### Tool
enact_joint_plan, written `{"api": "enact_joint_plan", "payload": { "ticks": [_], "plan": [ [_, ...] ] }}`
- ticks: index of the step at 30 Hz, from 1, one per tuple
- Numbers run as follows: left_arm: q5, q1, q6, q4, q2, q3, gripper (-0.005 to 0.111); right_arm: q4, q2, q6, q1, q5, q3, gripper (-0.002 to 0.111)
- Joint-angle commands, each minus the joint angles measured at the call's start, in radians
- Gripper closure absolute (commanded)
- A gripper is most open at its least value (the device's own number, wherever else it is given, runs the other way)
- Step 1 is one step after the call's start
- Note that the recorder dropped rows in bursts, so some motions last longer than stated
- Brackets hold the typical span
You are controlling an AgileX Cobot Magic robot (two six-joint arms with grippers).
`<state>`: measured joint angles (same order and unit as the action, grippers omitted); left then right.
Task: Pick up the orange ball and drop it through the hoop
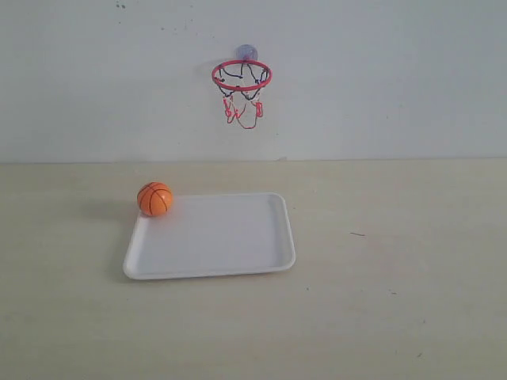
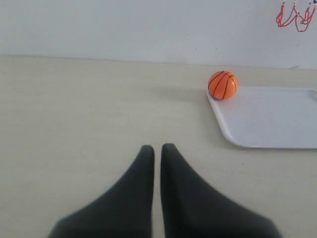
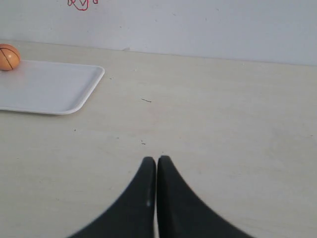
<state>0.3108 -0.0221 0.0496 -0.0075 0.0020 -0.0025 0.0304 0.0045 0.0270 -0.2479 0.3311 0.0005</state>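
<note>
The orange ball (image 1: 154,199) rests on the far left corner of the white tray (image 1: 238,245); it also shows in the left wrist view (image 2: 222,85) and the right wrist view (image 3: 8,57). The hoop (image 1: 242,75), with red ring and black-and-red net, hangs on the back wall above the tray; only bits of its net (image 2: 294,15) (image 3: 81,4) reach the wrist views. My left gripper (image 2: 157,148) is shut and empty, over bare table well short of the ball. My right gripper (image 3: 156,159) is shut and empty, far from the tray. Neither gripper appears in the exterior view.
The tray (image 2: 277,119) (image 3: 44,89) lies on a pale wooden table (image 1: 396,301). A white wall (image 1: 396,79) stands behind the table. A small dark speck (image 1: 358,233) lies to the right of the tray.
</note>
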Motion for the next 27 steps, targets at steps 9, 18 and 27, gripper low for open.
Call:
{"api": "enact_joint_plan", "payload": {
  "ticks": [9, 18, 27],
  "plan": [
    [-0.004, -0.003, 0.009, -0.012, -0.002, 0.002, 0.103, 0.004, -0.005, -0.003, -0.003, -0.006, 0.0, 0.109],
    [-0.382, -0.003, 0.009, -0.012, -0.002, 0.002, 0.103, 0.004, -0.005, -0.003, -0.003, -0.006, 0.0, 0.109],
    [-0.672, -0.003, 0.009, -0.012, 0.003, -0.112, 0.103, 0.004, -0.005, -0.003, -0.003, -0.006, 0.0, 0.109]
  ]
}}
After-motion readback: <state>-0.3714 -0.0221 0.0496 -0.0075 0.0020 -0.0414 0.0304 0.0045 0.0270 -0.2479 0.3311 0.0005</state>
